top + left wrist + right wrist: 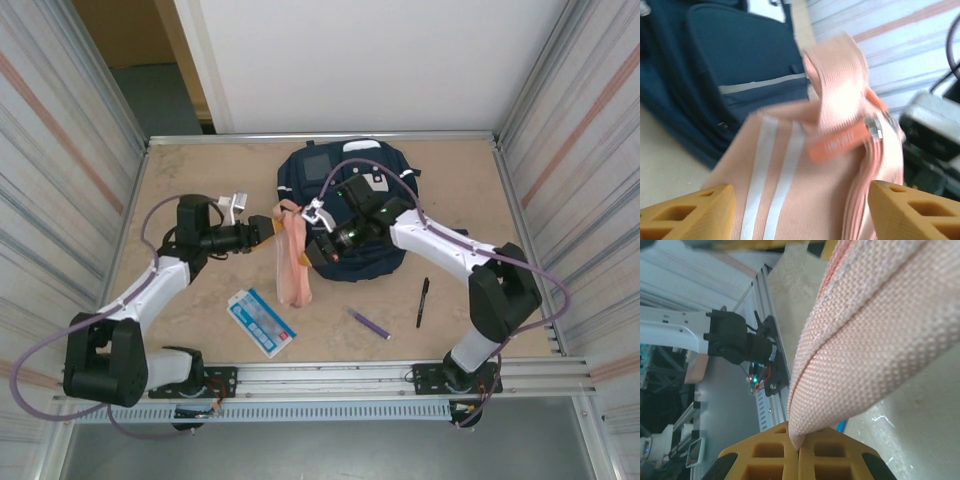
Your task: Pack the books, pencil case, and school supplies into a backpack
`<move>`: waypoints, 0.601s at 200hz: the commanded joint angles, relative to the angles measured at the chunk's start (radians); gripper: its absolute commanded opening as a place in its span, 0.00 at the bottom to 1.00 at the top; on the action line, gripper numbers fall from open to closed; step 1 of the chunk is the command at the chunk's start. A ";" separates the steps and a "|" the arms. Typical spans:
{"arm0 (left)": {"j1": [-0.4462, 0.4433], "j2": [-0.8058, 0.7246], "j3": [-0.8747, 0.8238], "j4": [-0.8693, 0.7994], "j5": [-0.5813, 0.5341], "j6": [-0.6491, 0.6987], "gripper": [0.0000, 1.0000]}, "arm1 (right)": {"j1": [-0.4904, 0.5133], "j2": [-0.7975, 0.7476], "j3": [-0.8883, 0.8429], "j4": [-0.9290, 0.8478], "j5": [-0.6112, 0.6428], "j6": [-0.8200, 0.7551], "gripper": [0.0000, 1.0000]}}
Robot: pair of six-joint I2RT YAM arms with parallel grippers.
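Note:
The salmon-pink pencil case [294, 268] hangs upright over the table beside the navy backpack [345, 185]. My right gripper [312, 244] is shut on it, and in the right wrist view the yellow fingertips [799, 442] pinch a corner of the woven pouch [880, 330]. On the pouch's left side, my left gripper [268, 228] stands open. In the left wrist view its orange fingers [690, 210] stand apart on either side of the pencil case [805, 185]. A light-blue-and-white booklet [261, 321], a purple pen [369, 323] and a black pen [423, 301] lie on the table.
The backpack [735, 60] lies at the back middle of the tan table [190, 180]. Corrugated metal walls [60, 180] close in both sides, and a metal rail [400, 372] runs along the near edge by the arm bases.

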 commanded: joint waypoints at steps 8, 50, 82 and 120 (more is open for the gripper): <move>-0.107 -0.057 0.042 0.034 0.070 0.099 0.62 | -0.046 -0.087 0.030 -0.056 -0.011 -0.053 0.00; -0.201 -0.039 0.147 -0.069 0.083 0.172 0.30 | -0.066 -0.125 0.046 -0.069 -0.013 -0.073 0.00; -0.203 -0.017 0.158 -0.074 0.057 0.166 0.20 | -0.064 -0.150 0.039 -0.059 -0.019 -0.064 0.00; -0.212 0.009 0.179 -0.120 0.000 0.172 0.30 | -0.056 -0.175 0.033 -0.051 -0.005 -0.053 0.00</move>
